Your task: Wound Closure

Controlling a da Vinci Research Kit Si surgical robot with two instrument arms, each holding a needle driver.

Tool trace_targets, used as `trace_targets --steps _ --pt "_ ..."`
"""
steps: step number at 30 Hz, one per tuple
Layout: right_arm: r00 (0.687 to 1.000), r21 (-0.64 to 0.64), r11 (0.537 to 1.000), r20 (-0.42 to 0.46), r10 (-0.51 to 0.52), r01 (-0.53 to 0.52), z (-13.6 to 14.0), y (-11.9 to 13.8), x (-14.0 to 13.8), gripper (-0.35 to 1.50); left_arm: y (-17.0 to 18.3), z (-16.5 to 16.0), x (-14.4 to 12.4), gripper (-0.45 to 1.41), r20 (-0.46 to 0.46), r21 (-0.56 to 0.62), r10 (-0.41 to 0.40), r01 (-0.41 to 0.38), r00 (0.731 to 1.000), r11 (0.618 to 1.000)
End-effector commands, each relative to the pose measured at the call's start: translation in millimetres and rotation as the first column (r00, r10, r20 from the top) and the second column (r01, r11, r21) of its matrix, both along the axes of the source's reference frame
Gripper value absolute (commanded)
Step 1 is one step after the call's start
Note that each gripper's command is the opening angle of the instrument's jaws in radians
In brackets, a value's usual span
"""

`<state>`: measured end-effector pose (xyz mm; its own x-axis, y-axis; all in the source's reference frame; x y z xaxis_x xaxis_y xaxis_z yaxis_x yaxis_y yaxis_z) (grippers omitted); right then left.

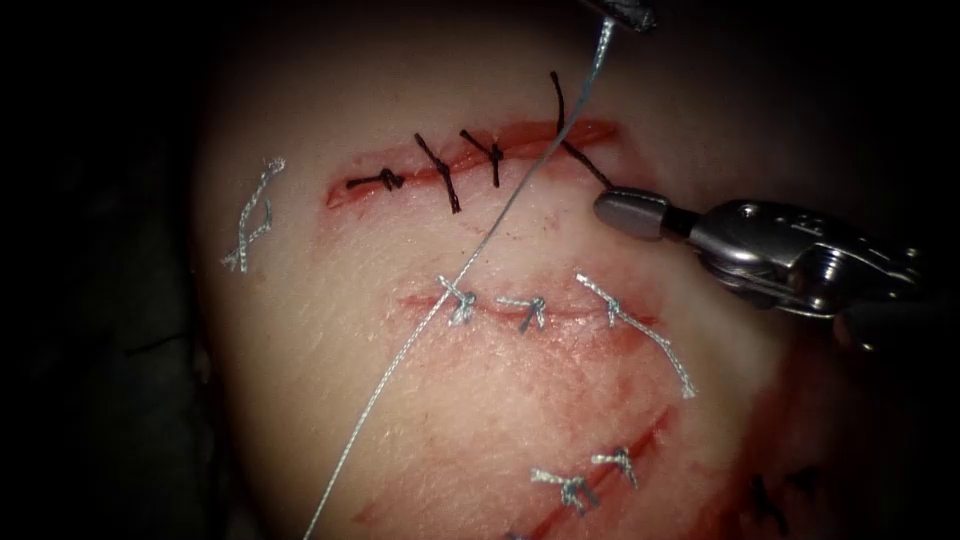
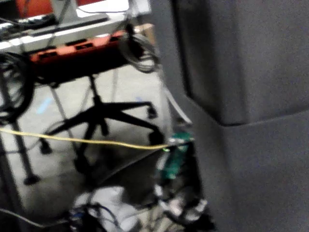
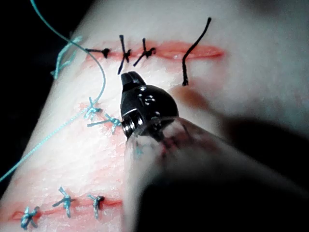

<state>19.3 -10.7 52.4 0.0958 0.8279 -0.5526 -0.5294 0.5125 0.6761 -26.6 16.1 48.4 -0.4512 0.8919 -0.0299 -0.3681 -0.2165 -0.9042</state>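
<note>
Right steel needle driver (image 1: pixel 632 213), jaws closed on nothing, hovers at three o'clock of the red cut (image 1: pixel 470 160). Left dark tool (image 1: pixel 625 12) grips the pale thread (image 1: pixel 480 250) at twelve o'clock; needle unseen. Risk: the slack thread snagging the black stitches (image 1: pixel 440 170).

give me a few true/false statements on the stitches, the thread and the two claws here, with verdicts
1. The top cut carries three tied dark stitches. True.
2. The right claw is clamped on the curved needle. False: its jaws look shut with nothing seen between them, beside the end of the loose dark thread that crosses the cut's right part.
3. A long pale thread runs from the left claw at the frame's upper edge down across the tissue. True.
4. The middle cut is closed with dark thread. False: its stitches are pale.
5. A cut piece of pale thread lies left of the top cut. True.
6. The right claw grips tissue. False: it holds none.
</note>
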Motion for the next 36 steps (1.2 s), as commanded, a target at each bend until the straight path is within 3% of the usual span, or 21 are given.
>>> trace_targets --steps 1,5,10,11,12,13,15,17,18,19,20,22,26,27,29,30,31,32,34,35,36 --pt "1.0 0.002 1.0 0.005 0.01 -0.01 -0.1 0.4 -1.4 -0.05 -0.7 1.0 0.2 -0.45 -0.019 0.003 0.008 -0.008 1.0 1.0" --pt "0.999 0.011 0.999 0.033 0.036 -0.037 -0.9 0.2 -5.2 0.17 -4.8 3.4 2.0 -0.45 -0.036 0.011 0.023 -0.023 0.999 1.0" --pt "0.995 0.019 0.997 0.068 0.071 -0.072 -1.0 0.4 -6.5 0.83 -9.5 7.3 4.3 -0.45 -0.053 -0.005 0.051 -0.052 0.997 0.999" --pt "0.995 0.01 0.997 0.072 0.071 -0.072 -1.0 0.4 -6.5 1.04 -9.8 8.0 4.5 -0.2 -0.055 -0.018 0.058 -0.059 0.997 0.998" --pt "0.995 0.005 0.997 0.075 0.072 -0.072 -1.0 0.4 -6.4 1.11 -9.9 8.9 4.7 0.04 -0.052 -0.088 0.096 -0.1 0.994 0.991" --pt "0.995 0.005 0.997 0.076 0.072 -0.073 -1.0 0.4 -6.3 1.13 -9.8 9.2 4.8 0.14 -0.054 -0.138 0.113 -0.12 0.992 0.983" --pt "0.994 0.005 0.997 0.076 0.073 -0.074 -1.0 0.3 -6.1 1.16 -9.3 9.7 5.0 0.31 -0.101 -0.309 0.17 -0.193 0.98 0.931" --pt "0.994 0.004 0.997 0.077 0.075 -0.075 -1.1 0.2 -5.9 1.21 -8.9 9.6 5.4 0.34 -0.18 -0.431 0.256 -0.311 0.95 0.847" --pt "0.994 0.003 0.997 0.078 0.076 -0.076 -1.1 -0.1 -5.8 1.23 -8.8 9.3 6.1 0.24 -0.263 -0.421 0.294 -0.383 0.919 0.822" --pt "0.994 0.002 0.997 0.078 0.076 -0.077 -1.1 -0.2 -5.7 1.23 -8.8 9.2 6.5 0.24 -0.285 -0.429 0.312 -0.411 0.906 0.804" --pt "0.994 0.002 0.997 0.079 0.077 -0.078 -1.1 -0.3 -5.6 1.25 -8.7 9.0 6.9 0.31 -0.299 -0.438 0.326 -0.433 0.897 0.788" --pt "0.994 0.001 0.997 0.08 0.079 -0.079 -1.1 -0.4 -5.4 1.28 -8.3 8.8 7.7 0.73 -0.315 -0.505 0.435 -0.537 0.844 0.676" --pt "0.993 0.0 0.997 0.081 0.081 -0.082 -1.2 -0.7 -5.1 1.35 -7.2 8.3 9.0 0.89 -0.362 -0.52 0.494 -0.611 0.791 0.597" --pt "0.993 0.0 0.997 0.081 0.082 -0.082 -1.2 -0.8 -5.1 1.35 -6.4 7.5 9.3 0.94 -0.366 -0.559 0.518 -0.628 0.773 0.542" --pt "0.993 0.0 0.997 0.081 0.081 -0.082 -1.3 -0.9 -5.1 1.35 -4.6 5.8 9.9 1.25 -0.384 -0.601 0.526 -0.638 0.759 0.482" --pt "0.993 0.0 0.997 0.082 0.082 -0.082 -1.3 -0.9 -5.0 1.35 -3.4 5.1 10.3 1.25 -0.416 -0.623 0.498 -0.637 0.761 0.453" --pt "0.993 0.0 0.997 0.082 0.083 -0.083 -1.3 -0.9 -4.9 1.35 -1.5 4.0 10.8 1.33 -0.503 -0.651 0.424 -0.653 0.753 0.387" --pt "0.993 0.0 0.997 0.082 0.083 -0.083 -1.3 -0.9 -4.9 1.36 -0.7 3.6 11.1 1.33 -0.537 -0.66 0.392 -0.661 0.747 0.356" --pt "0.993 -0.001 0.996 0.082 0.083 -0.084 -1.4 -1.0 -4.8 1.38 0.8 2.6 12.1 1.28 -0.594 -0.668 0.304 -0.668 0.744 0.328" --pt "0.993 -0.001 0.996 0.083 0.084 -0.084 -1.4 -1.1 -4.8 1.38 1.2 2.1 12.8 1.33 -0.597 -0.674 0.306 -0.67 0.742 0.311" --pt "0.993 -0.001 0.996 0.083 0.084 -0.084 -1.4 -1.2 -4.7 1.38 1.4 1.8 13.3 1.35 -0.596 -0.672 0.299 -0.667 0.745 0.322"
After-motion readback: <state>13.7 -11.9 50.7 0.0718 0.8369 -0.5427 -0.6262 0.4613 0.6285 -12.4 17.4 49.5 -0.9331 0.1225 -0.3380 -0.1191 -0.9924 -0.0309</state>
